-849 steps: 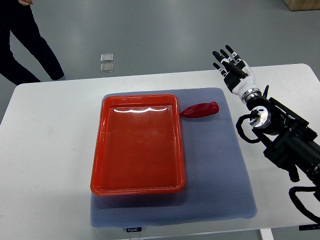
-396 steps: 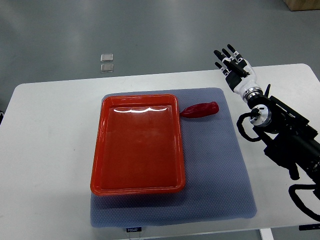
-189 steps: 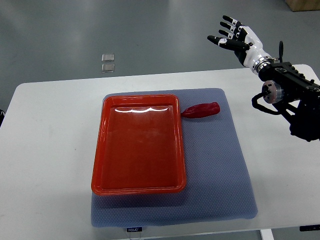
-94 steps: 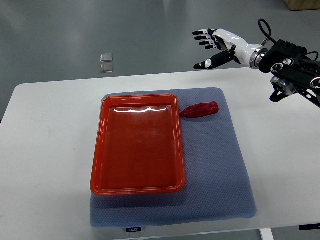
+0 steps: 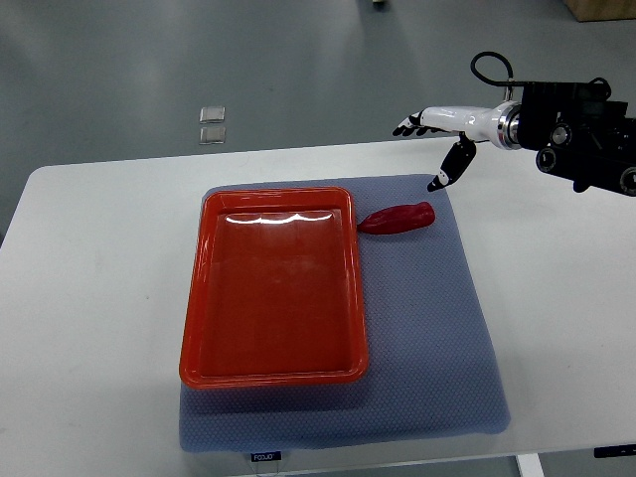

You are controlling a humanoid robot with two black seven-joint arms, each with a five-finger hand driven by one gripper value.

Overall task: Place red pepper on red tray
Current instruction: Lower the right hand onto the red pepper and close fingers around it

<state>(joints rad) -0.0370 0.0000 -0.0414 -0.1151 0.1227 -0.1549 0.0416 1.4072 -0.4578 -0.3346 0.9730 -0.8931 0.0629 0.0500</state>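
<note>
Above mat's far right corner: right hand swung over, fingers spread, nothing held; pepper unmoved beside tray; grasp pending.

Lab: white table, grey mat, bare concrete floor.

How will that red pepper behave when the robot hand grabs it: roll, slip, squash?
The red pepper is long and rounded, so a nudge could roll it. Its skin looks glossy, perhaps slippery. It lies on the textured grey mat, which probably damps sliding. The right hand is open above.
</note>
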